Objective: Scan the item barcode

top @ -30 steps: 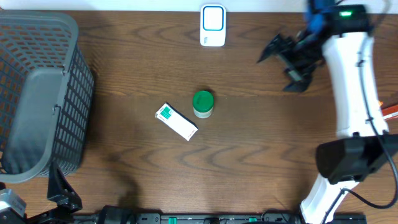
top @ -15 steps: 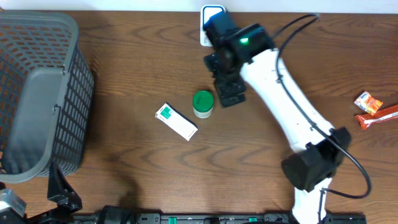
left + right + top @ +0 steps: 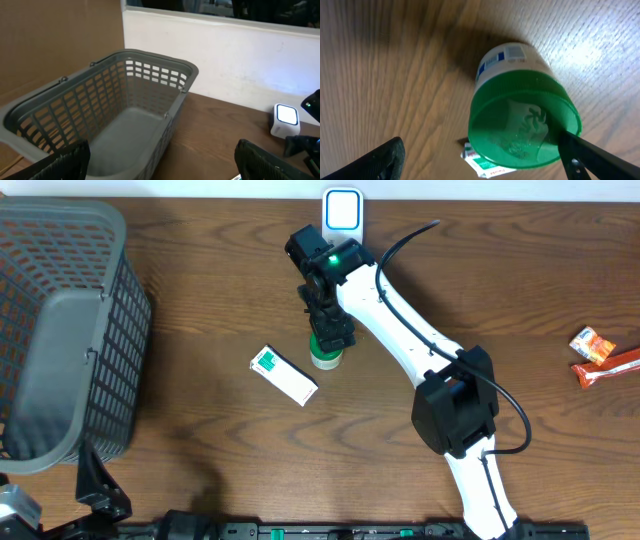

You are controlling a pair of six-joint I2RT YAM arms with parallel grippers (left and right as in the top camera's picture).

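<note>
- Overhead, left to right, there were one grey plastic mesh basket point(image 3: 120, 320), one white-and-green cardboard box point(image 3: 284, 375) lying flat, one white jar with a green lid point(image 3: 520, 125), one white scanner with a blue-lit face point(image 3: 342, 215) at the far edge, and two snack packets point(image 3: 592, 345), orange and red, at the right edge.
- All sat on a brown wood-grain table point(image 3: 200, 450); a white wall point(image 3: 225, 60) ran behind it in the left wrist view.
- The left gripper point(image 3: 167, 160) sat high at the near-left corner, facing the basket, its jaws spread wide.
- The right arm reached across from the near right. The right gripper point(image 3: 330, 338) pointed down just above the jar, which stood upright mid-table just right of the box. Its jaws were wide, a finger on each side of the lid.
</note>
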